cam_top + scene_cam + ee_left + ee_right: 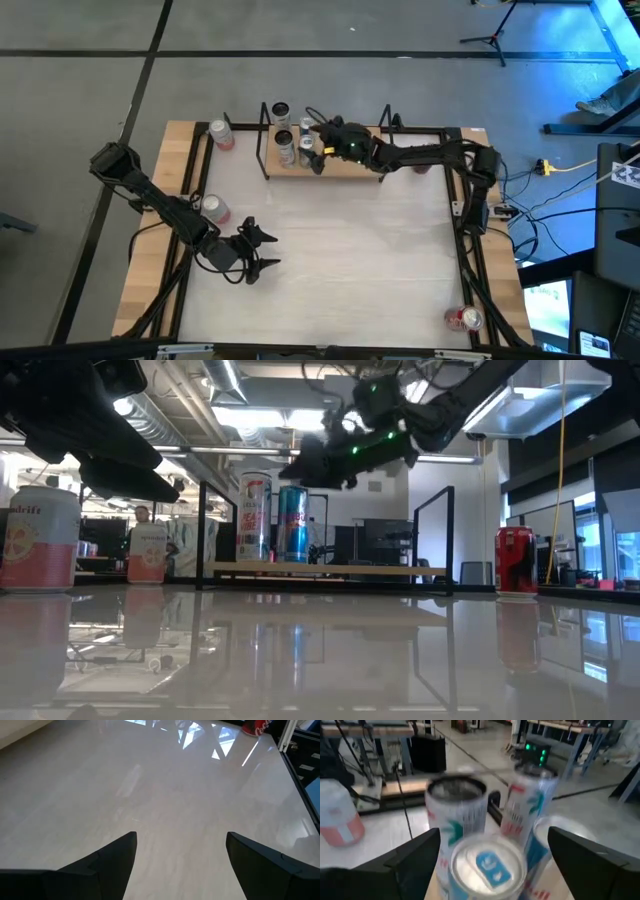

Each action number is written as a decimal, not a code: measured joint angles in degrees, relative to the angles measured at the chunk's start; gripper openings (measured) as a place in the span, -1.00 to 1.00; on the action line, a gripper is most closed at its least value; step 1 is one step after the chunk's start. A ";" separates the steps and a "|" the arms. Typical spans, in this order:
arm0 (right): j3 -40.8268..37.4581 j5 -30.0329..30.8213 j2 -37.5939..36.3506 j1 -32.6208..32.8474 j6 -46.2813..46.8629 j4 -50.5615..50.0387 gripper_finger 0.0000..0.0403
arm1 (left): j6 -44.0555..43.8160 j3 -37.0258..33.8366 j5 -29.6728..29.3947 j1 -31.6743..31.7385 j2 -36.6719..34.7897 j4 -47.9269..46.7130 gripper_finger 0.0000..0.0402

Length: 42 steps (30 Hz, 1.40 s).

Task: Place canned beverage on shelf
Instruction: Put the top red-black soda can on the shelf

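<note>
The right gripper (312, 140) hangs over the left end of the shelf (345, 166), above the cans that stand there. Its jaws are spread wide and hold nothing; in the right wrist view the two dark fingers (415, 857) stand on either side of a blue can (487, 867), seen from the top, without touching it. Just behind it stand two tall white cans (457, 810) with red and teal print. From the low view, one white can (254, 517) and one blue can (293, 524) stand upright on the light wooden board, side by side, near its left posts.

The left gripper (258, 252) waits low over the bare white tabletop (350, 260), well apart from the shelf. Its jaws are also open and empty.

Other cans stay off the shelf: a pink-and-white can (221, 134) at the far left corner, another one (215, 209) near the left edge, and a red can (464, 319) near the front right corner.
</note>
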 joint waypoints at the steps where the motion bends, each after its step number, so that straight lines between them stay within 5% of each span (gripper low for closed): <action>1: 0.00 -0.54 -1.09 0.00 0.00 -0.59 0.81 | 0.00 0.00 0.00 0.00 0.00 0.00 0.48; 11: 0.02 4.76 -20.64 0.00 -4.40 -21.64 0.80 | 0.10 0.00 0.02 0.00 0.00 0.22 0.48; 23: 0.07 25.63 -43.75 -0.06 -4.25 -52.26 0.80 | 2.01 0.00 -2.98 0.00 0.00 1.79 0.48; 31: 0.07 33.53 -46.54 -1.51 -1.36 -65.53 0.80 | 3.36 0.00 -4.25 0.02 0.00 1.75 0.48; 42: 0.09 27.74 -44.28 -11.97 3.38 -74.97 0.80 | 3.56 0.00 -4.26 0.02 0.00 1.65 0.48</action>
